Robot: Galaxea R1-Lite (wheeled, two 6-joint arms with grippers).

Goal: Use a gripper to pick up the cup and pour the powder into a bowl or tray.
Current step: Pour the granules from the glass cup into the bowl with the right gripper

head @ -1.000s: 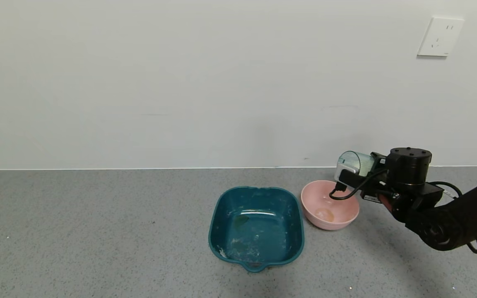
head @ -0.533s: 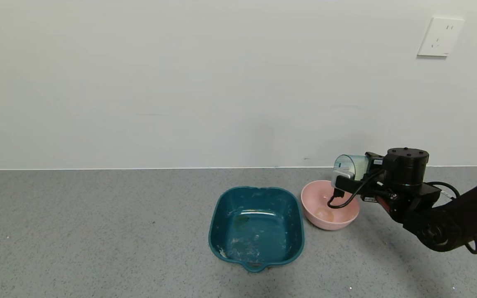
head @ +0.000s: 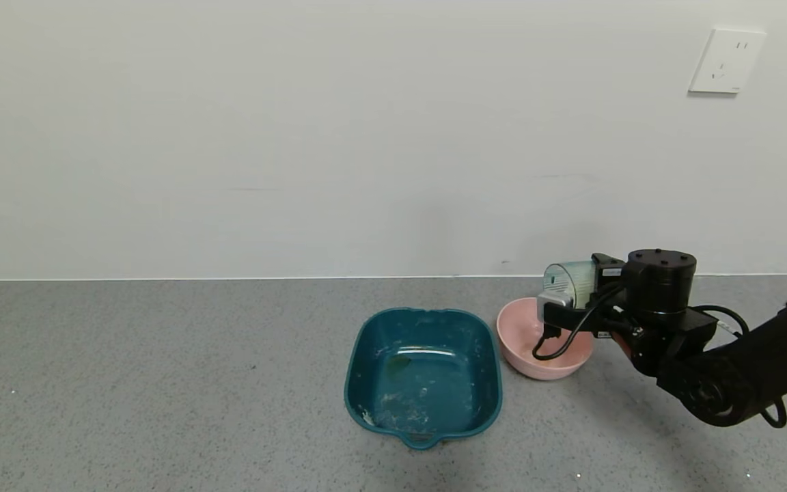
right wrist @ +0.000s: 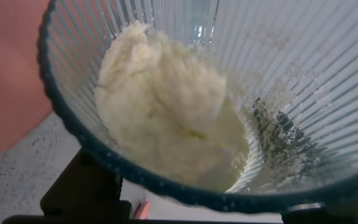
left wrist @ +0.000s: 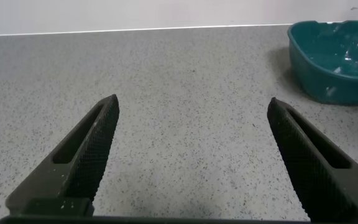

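Observation:
My right gripper (head: 581, 294) is shut on the ribbed pale blue-green cup (head: 568, 280) and holds it tipped on its side above the far right rim of the pink bowl (head: 518, 329). In the right wrist view the cup (right wrist: 303, 68) fills the picture, with a heap of white powder (right wrist: 166, 118) lying against its lower wall near the rim; the pink bowl (right wrist: 5, 74) shows beside it. My left gripper (left wrist: 194, 106) is open over bare counter, away from the cup.
A dark teal square tray (head: 423, 374) stands just left of the bowl; it also shows in the left wrist view (left wrist: 337, 59). The grey speckled counter meets a white wall behind. A wall socket (head: 726, 60) is at upper right.
My right gripper has moved slightly left with the cup, which was already over the pink bowl's rim. The bowl and the tray have not moved.

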